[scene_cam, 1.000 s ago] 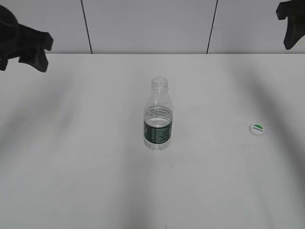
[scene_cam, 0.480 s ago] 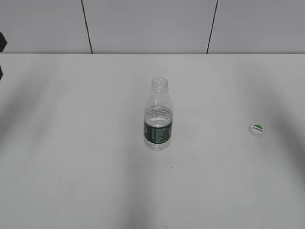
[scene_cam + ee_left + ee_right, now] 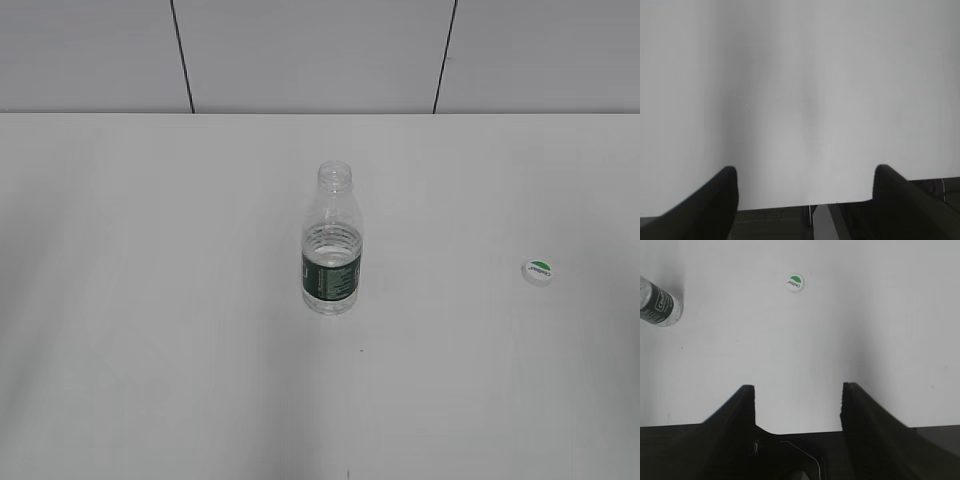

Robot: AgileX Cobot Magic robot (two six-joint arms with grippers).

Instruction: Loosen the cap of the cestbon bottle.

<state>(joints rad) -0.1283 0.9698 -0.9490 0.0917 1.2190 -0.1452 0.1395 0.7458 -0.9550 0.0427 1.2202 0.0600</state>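
The cestbon bottle (image 3: 331,245) stands upright in the middle of the white table, its neck open with no cap on it. Its dark green label also shows at the left edge of the right wrist view (image 3: 659,304). The white and green cap (image 3: 538,270) lies flat on the table to the right of the bottle, and it shows in the right wrist view (image 3: 795,283). My right gripper (image 3: 797,390) is open and empty, well short of the cap. My left gripper (image 3: 805,172) is open and empty over bare table. Neither gripper shows in the exterior view.
The white table (image 3: 150,300) runs back to a grey panelled wall (image 3: 300,50) with dark seams. The table's near edge (image 3: 790,205) shows under the left gripper, with dark floor below it.
Both black grippers, seen at the upper left and upper right corners one second ago, have drawn back out of the exterior view. The bottle and the cap have not moved.
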